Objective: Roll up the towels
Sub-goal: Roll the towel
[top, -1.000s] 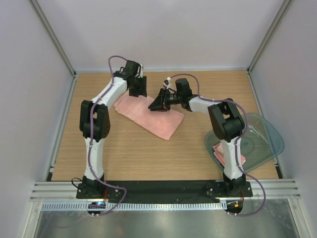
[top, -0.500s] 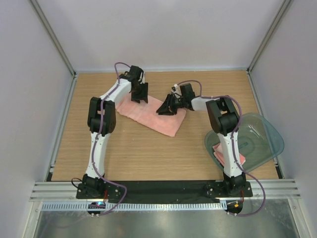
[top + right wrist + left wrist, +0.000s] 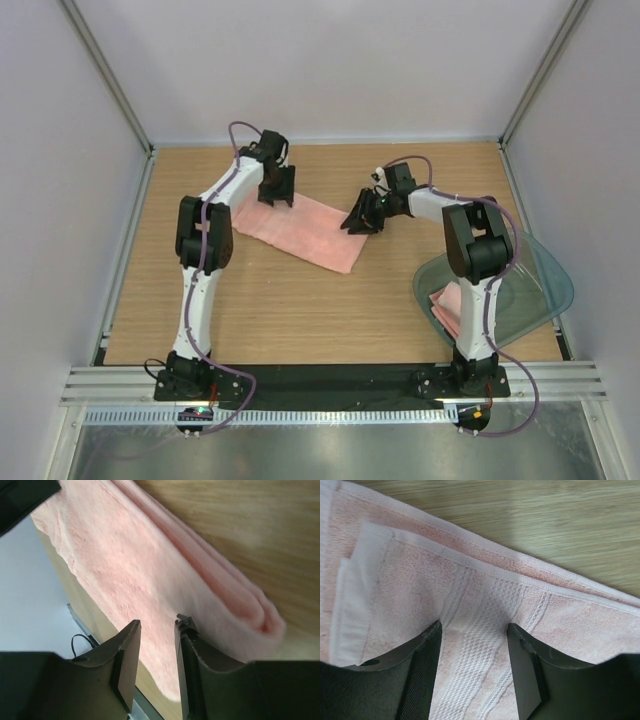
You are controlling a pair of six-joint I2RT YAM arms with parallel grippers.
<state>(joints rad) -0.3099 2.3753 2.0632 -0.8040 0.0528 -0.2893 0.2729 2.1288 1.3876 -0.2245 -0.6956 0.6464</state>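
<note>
Top external view: one folded towel (image 3: pixel 300 232) lies flat on the table (image 3: pixel 250 310). The other (image 3: pixel 445 310) shows at the tub (image 3: pixel 545 285), half hidden by the right arm. Left gripper (image 3: pixel 277 192) meets the flat towel's far-left end, jaws apart. Right gripper (image 3: pixel 360 222) sits at its right end, jaws narrowly apart, clamping nothing.

I count two salmon-pink towels: a folded towel (image 3: pixel 300 228) toward the far edge of the table (image 3: pixel 300 320), and a second towel (image 3: pixel 447 312) at its right edge. There is one translucent tub (image 3: pixel 535 285) and one wooden table. I have two arms, my left arm (image 3: pixel 200 240) and right arm (image 3: pixel 470 250), and so two grippers, the left gripper (image 3: pixel 277 192) and right gripper (image 3: pixel 362 220). Each has two fingers, four in all.
</note>
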